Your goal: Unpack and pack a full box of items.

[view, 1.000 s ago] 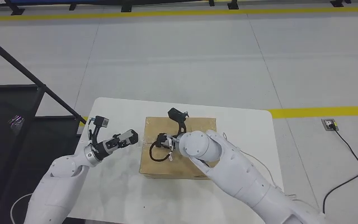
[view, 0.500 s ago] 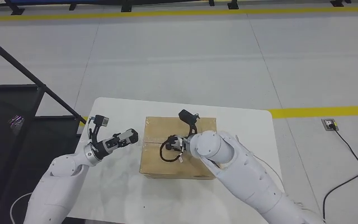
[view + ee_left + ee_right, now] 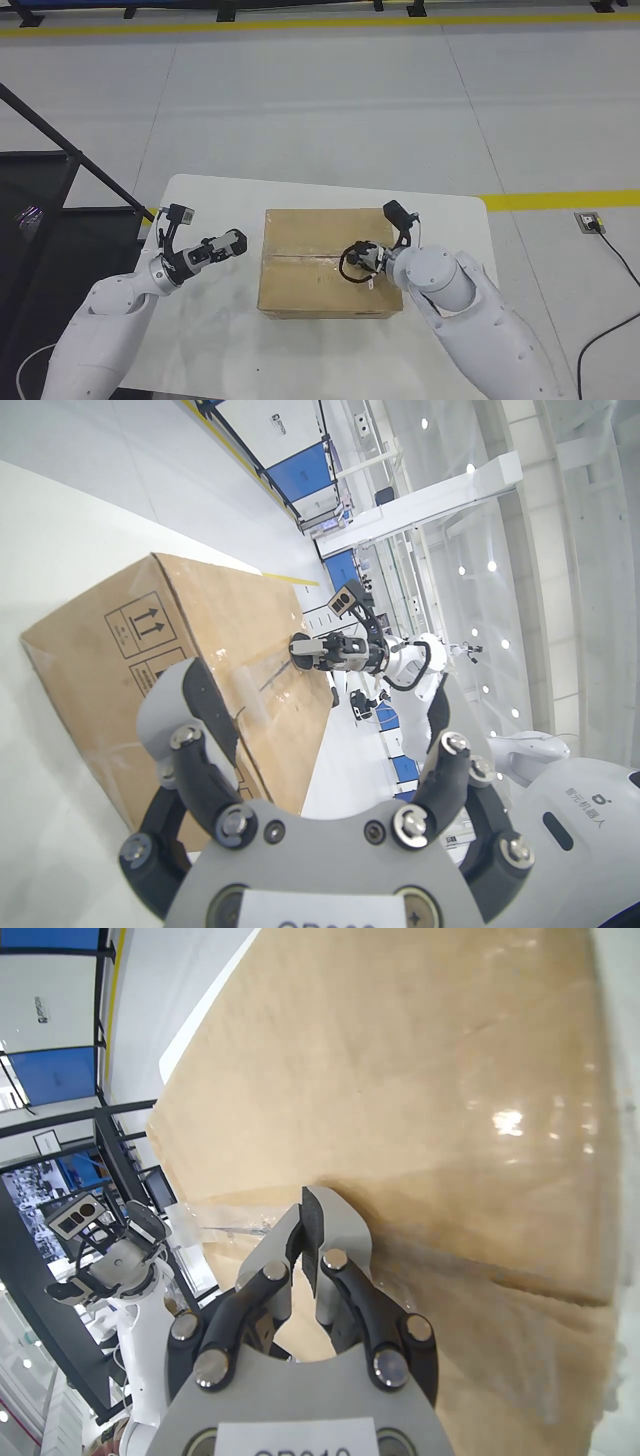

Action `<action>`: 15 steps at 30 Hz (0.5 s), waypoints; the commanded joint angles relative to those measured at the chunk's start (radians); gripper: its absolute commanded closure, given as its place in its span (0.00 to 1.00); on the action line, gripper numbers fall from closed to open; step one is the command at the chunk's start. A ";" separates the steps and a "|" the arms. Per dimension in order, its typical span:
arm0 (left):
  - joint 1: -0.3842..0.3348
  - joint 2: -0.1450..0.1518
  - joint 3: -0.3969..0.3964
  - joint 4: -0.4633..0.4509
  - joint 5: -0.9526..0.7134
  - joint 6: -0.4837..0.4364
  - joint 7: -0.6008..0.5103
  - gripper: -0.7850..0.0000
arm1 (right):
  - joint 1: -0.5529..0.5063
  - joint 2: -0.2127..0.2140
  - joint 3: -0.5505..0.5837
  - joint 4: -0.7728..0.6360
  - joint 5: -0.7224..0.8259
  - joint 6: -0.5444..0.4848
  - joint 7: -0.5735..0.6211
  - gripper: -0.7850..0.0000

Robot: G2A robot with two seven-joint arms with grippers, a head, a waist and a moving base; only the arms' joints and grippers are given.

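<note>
A closed cardboard box [image 3: 322, 262] sits in the middle of the white table [image 3: 205, 335], its top flaps sealed with clear tape [image 3: 298, 257] running along the centre seam. The right gripper [image 3: 306, 1209] is low over the box top, by the seam towards the box's right end, its fingers pressed together on the loose end of the clear tape; whether its tip touches the cardboard cannot be told. The left gripper [image 3: 236, 244] hangs above the table just left of the box, apart from it, its fingers spread wide and pointing at the box's left side.
</note>
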 commanded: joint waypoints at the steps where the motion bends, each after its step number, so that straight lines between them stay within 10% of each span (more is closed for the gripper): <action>1: 0.003 0.001 -0.003 -0.005 0.002 0.001 -0.001 0.00 | -0.038 0.009 0.045 -0.038 0.007 -0.003 -0.005 1.00; 15: 0.042 0.011 -0.050 -0.152 -0.050 -0.026 -0.017 0.00 | -0.167 0.034 0.179 -0.135 0.041 -0.003 -0.052 1.00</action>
